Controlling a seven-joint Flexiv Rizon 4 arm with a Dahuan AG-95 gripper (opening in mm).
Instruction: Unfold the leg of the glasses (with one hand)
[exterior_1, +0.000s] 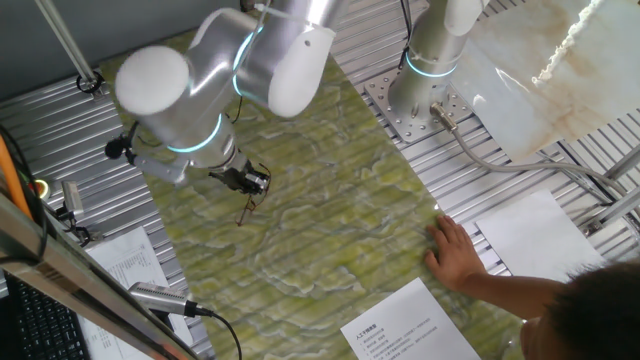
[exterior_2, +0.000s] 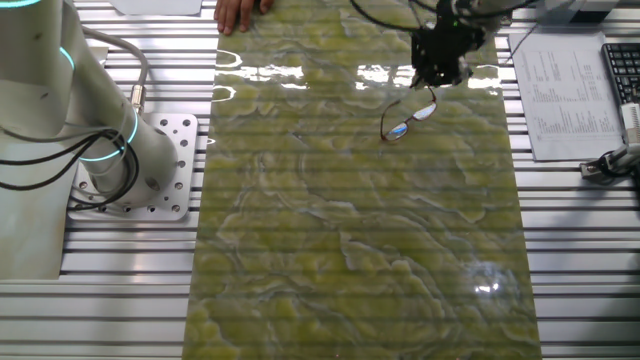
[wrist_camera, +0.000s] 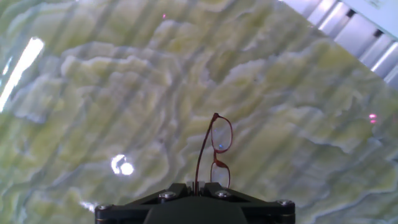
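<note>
The hand (wrist_camera: 198, 185) is pinching the leg (wrist_camera: 203, 149), holding the glasses (exterior_2: 408, 117) above the green marbled mat (exterior_2: 360, 230); a person's hand (exterior_1: 455, 252) is resting at the mat edge.

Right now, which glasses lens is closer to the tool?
The lower lens in the hand view, beside the tool gripping the leg; the other sits farther out.

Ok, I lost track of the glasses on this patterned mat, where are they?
The glasses hang just below the claw, near the mat's far right end in the other fixed view; the hand view shows them held by the leg.
</note>
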